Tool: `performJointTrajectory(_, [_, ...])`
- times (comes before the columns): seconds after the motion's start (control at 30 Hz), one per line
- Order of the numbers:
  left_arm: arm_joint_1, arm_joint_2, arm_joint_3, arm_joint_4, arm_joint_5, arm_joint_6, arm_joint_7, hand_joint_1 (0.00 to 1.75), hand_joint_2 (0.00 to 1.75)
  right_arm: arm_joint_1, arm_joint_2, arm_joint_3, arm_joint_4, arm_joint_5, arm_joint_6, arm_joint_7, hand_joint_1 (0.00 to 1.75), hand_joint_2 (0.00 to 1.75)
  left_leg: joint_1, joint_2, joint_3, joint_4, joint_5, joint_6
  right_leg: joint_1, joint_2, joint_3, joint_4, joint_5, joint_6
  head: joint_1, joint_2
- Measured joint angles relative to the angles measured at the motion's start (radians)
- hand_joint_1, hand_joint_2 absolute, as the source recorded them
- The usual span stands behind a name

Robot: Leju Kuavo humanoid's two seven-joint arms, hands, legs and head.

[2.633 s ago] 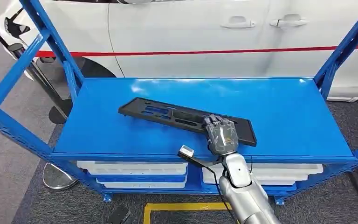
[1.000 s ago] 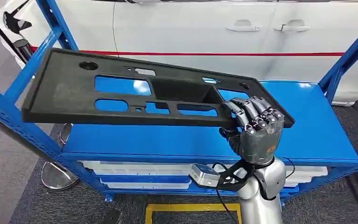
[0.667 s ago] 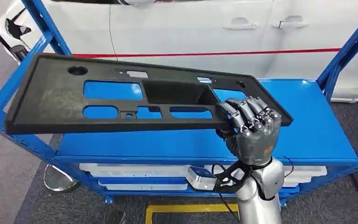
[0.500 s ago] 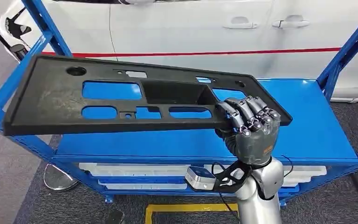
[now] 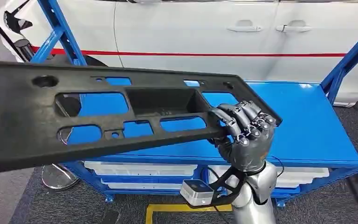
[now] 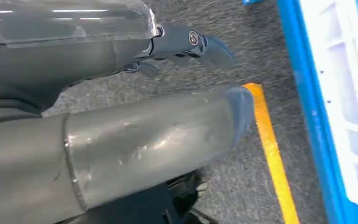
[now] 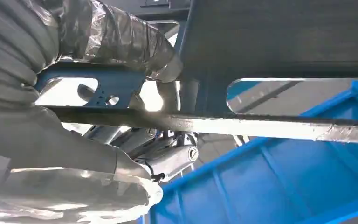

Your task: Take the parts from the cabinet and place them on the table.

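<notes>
Black plastic panel (image 5: 98, 116) is lifted above the blue shelf (image 5: 303, 126), right hand (image 5: 244, 135) fingers wrapped round its edge; table placement remains.

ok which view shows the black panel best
The head view: most of the black panel with its cutouts, held at one end by the right hand. The right wrist view catches just its edge and several cutouts close up; the left wrist view looks at the floor.

Black panel (image 5: 98, 116), blue shelf (image 5: 307, 126)

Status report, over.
Right hand grips black panel at its end, lifted above blue shelf. Left hand holds nothing. Blue uprights flank panel.
</notes>
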Motion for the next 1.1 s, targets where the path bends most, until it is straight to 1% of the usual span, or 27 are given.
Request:
performJointTrajectory(0.03, [0.001,0.000,0.000,0.000,0.000,0.000,0.007,0.00,0.00,0.003,-0.001,0.018,0.001,-0.009,0.000,-0.004,1.75,1.75,0.000,-0.002,0.000,0.005,-0.002,-0.003,0.000,0.000,0.044,-0.088,0.046,-0.004,0.000,0.000])
performJointTrajectory(0.07, [0.002,-0.003,0.000,0.000,0.006,0.000,0.015,0.00,0.00,0.003,-0.001,0.033,0.006,-0.012,0.000,-0.008,1.75,1.75,0.000,-0.002,0.000,0.010,-0.007,-0.006,0.000,0.000,0.091,-0.179,0.084,-0.008,0.000,0.000])
performJointTrajectory(0.1, [0.003,-0.003,0.000,0.000,0.014,0.000,0.018,0.00,0.00,0.002,-0.003,0.048,0.016,-0.019,0.000,-0.010,1.75,1.75,-0.007,-0.002,-0.004,0.016,-0.012,-0.012,0.005,0.001,0.108,-0.217,0.071,-0.012,0.000,0.000])
performJointTrajectory(0.17, [0.004,-0.004,-0.001,0.000,0.021,-0.002,0.018,0.00,0.00,0.020,-0.006,0.069,0.028,-0.036,0.000,-0.010,1.75,1.75,-0.006,-0.002,-0.006,0.019,-0.012,-0.020,0.006,0.002,0.104,-0.219,0.077,-0.015,0.000,0.000])
performJointTrajectory(0.2, [0.006,-0.004,-0.001,0.000,0.021,-0.004,0.019,0.00,0.00,0.031,-0.011,0.085,0.037,-0.050,0.000,-0.010,1.75,1.75,-0.004,-0.002,-0.005,0.016,-0.011,-0.026,0.010,0.003,0.104,-0.219,0.077,-0.021,0.000,0.000])
performJointTrajectory(0.23, [0.008,-0.005,-0.001,0.000,0.018,-0.006,0.019,0.00,0.00,0.040,-0.015,0.105,0.048,-0.066,0.000,-0.010,1.75,1.75,-0.004,-0.003,-0.005,0.015,-0.011,-0.032,0.009,0.004,0.104,-0.223,0.080,-0.027,0.000,0.000])
performJointTrajectory(0.27, [0.009,-0.005,-0.001,0.000,0.018,-0.008,0.019,0.00,0.00,0.047,-0.019,0.125,0.056,-0.074,0.000,-0.010,1.75,1.75,-0.001,-0.001,-0.010,0.025,-0.022,-0.038,0.002,0.001,0.107,-0.230,0.085,-0.036,0.000,0.000])
performJointTrajectory(0.3, [0.009,-0.006,-0.001,0.000,0.018,-0.008,0.019,0.00,0.00,0.049,-0.019,0.142,0.065,-0.074,0.000,-0.010,1.75,1.75,-0.001,-0.001,-0.019,0.052,-0.048,-0.043,0.001,0.000,0.105,-0.231,0.087,-0.039,0.000,0.000])
performJointTrajectory(0.33, [0.009,-0.007,-0.001,0.000,0.018,-0.010,0.019,0.00,0.00,0.049,-0.021,0.160,0.076,-0.074,0.000,-0.010,1.75,1.75,0.002,-0.001,-0.045,0.113,-0.089,-0.048,0.001,0.000,0.103,-0.231,0.088,-0.045,0.000,0.000])
performJointTrajectory(0.4, [0.011,-0.007,-0.001,0.000,0.014,-0.011,0.021,0.00,0.00,0.057,-0.026,0.179,0.095,-0.070,0.000,-0.010,1.75,1.75,0.005,-0.001,-0.108,0.263,-0.162,-0.055,0.003,-0.003,0.099,-0.230,0.089,-0.046,0.000,0.000])
performJointTrajectory(0.43, [0.013,-0.008,-0.002,0.000,0.011,-0.012,0.022,0.00,0.00,0.063,-0.029,0.189,0.108,-0.067,0.000,-0.007,1.75,1.75,0.005,-0.001,-0.124,0.306,-0.172,-0.057,0.003,-0.004,0.097,-0.229,0.090,-0.046,0.000,0.000])
performJointTrajectory(0.47, [0.015,-0.008,-0.003,0.000,0.008,-0.013,0.024,0.00,0.00,0.069,-0.031,0.199,0.120,-0.060,0.000,-0.001,1.75,1.75,0.005,-0.001,-0.119,0.303,-0.159,-0.058,0.003,-0.004,0.095,-0.228,0.090,-0.046,0.000,0.000])
performJointTrajectory(0.5, [0.015,-0.009,-0.003,0.000,0.003,-0.014,0.026,0.00,0.00,0.072,-0.035,0.213,0.131,-0.050,0.000,0.013,1.75,1.75,0.005,-0.001,-0.091,0.253,-0.126,-0.056,0.003,-0.003,0.094,-0.226,0.091,-0.046,0.000,0.000])
performJointTrajectory(0.57, [0.011,-0.009,-0.004,0.000,0.000,-0.017,0.030,0.00,0.00,0.074,-0.045,0.241,0.146,-0.036,0.000,0.033,1.75,1.75,0.004,-0.001,0.010,0.071,-0.043,-0.046,0.003,-0.003,0.095,-0.222,0.092,-0.044,0.000,0.000])
performJointTrajectory(0.6, [0.007,-0.009,-0.005,0.000,-0.003,-0.018,0.033,0.00,0.00,0.076,-0.049,0.256,0.151,-0.033,0.000,0.040,1.75,1.75,0.003,-0.001,0.034,0.015,-0.053,-0.041,0.004,-0.003,0.094,-0.221,0.094,-0.040,0.000,0.000])
performJointTrajectory(0.63, [0.005,-0.011,-0.007,0.000,-0.003,-0.019,0.034,0.00,0.00,0.077,-0.053,0.267,0.155,-0.033,0.000,0.043,1.75,1.75,-0.005,-0.001,0.033,0.012,-0.046,-0.038,0.008,-0.003,0.091,-0.220,0.096,-0.033,0.000,0.000])
performJointTrajectory(0.7, [0.006,-0.012,-0.011,0.000,-0.007,-0.019,0.037,0.00,0.00,0.083,-0.059,0.285,0.163,-0.032,0.000,0.044,1.75,1.75,-0.007,-0.002,0.026,0.014,-0.043,-0.030,0.005,-0.003,0.091,-0.224,0.103,-0.021,0.000,0.000])
performJointTrajectory(0.73, [0.006,-0.012,-0.012,0.000,-0.010,-0.020,0.037,0.00,0.00,0.085,-0.063,0.290,0.164,-0.030,0.000,0.044,1.75,1.75,-0.007,-0.002,0.026,0.011,-0.038,-0.023,0.005,-0.002,0.093,-0.229,0.108,-0.014,0.000,0.000])
performJointTrajectory(0.77, [0.006,-0.015,-0.013,0.000,-0.011,-0.021,0.037,0.00,0.00,0.085,-0.066,0.293,0.164,-0.027,0.000,0.043,1.75,1.75,0.005,0.000,0.033,-0.003,-0.024,-0.011,0.009,-0.002,0.089,-0.224,0.103,-0.008,0.000,0.000])
performJointTrajectory(0.8, [0.004,-0.017,-0.015,0.000,-0.012,-0.022,0.037,0.00,0.00,0.086,-0.068,0.295,0.165,-0.025,0.000,0.043,1.75,1.75,0.003,0.004,0.030,-0.007,-0.018,-0.007,0.005,-0.001,0.082,-0.206,0.080,-0.004,0.000,0.000])
performJointTrajectory(0.83, [0.003,-0.018,-0.017,0.000,-0.013,-0.023,0.037,0.00,0.00,0.086,-0.071,0.297,0.165,-0.024,0.000,0.043,1.75,1.75,0.003,0.004,0.025,-0.007,-0.013,0.001,0.005,0.000,0.062,-0.156,0.037,-0.002,0.000,0.000])
performJointTrajectory(0.9, [0.003,-0.019,-0.020,0.000,-0.014,-0.024,0.039,0.00,0.00,0.090,-0.077,0.299,0.166,-0.020,0.000,0.045,1.75,1.75,0.001,0.006,0.014,-0.004,-0.009,0.004,0.003,0.000,0.000,-0.002,-0.046,0.004,0.000,0.000])
performJointTrajectory(0.93, [0.004,-0.019,-0.021,0.000,-0.014,-0.025,0.040,0.00,0.00,0.093,-0.081,0.299,0.167,-0.018,0.000,0.046,1.75,1.75,0.000,0.006,0.008,-0.001,-0.007,0.003,0.003,0.000,-0.022,0.055,-0.065,0.006,0.000,0.000])
performJointTrajectory(0.97, [0.005,-0.019,-0.021,0.000,-0.014,-0.026,0.040,0.00,0.00,0.096,-0.086,0.299,0.167,-0.018,0.000,0.047,1.75,1.75,0.000,0.006,0.001,0.003,-0.005,0.002,0.002,0.000,-0.021,0.066,-0.058,0.008,0.000,0.000])
performJointTrajectory(1.0, [0.005,-0.020,-0.022,0.000,-0.014,-0.026,0.040,0.00,0.00,0.098,-0.088,0.299,0.168,-0.018,0.000,0.048,1.75,1.75,0.000,0.006,-0.003,0.008,-0.005,0.001,0.001,0.000,0.004,0.029,-0.032,0.007,0.000,0.000])
performJointTrajectory(1.07, [0.005,-0.023,-0.024,0.000,-0.014,-0.027,0.040,0.00,0.00,0.098,-0.090,0.299,0.169,-0.017,0.000,0.048,1.75,1.75,0.000,0.005,-0.007,0.016,-0.005,-0.001,0.000,-0.001,0.103,-0.136,0.041,0.001,0.000,0.000])
performJointTrajectory(1.1, [0.005,-0.025,-0.025,0.000,-0.014,-0.027,0.040,0.00,0.00,0.097,-0.090,0.299,0.168,-0.017,0.000,0.046,1.75,1.75,0.001,0.005,-0.009,0.020,-0.006,-0.004,0.002,-0.001,0.141,-0.212,0.042,-0.006,0.000,0.000])
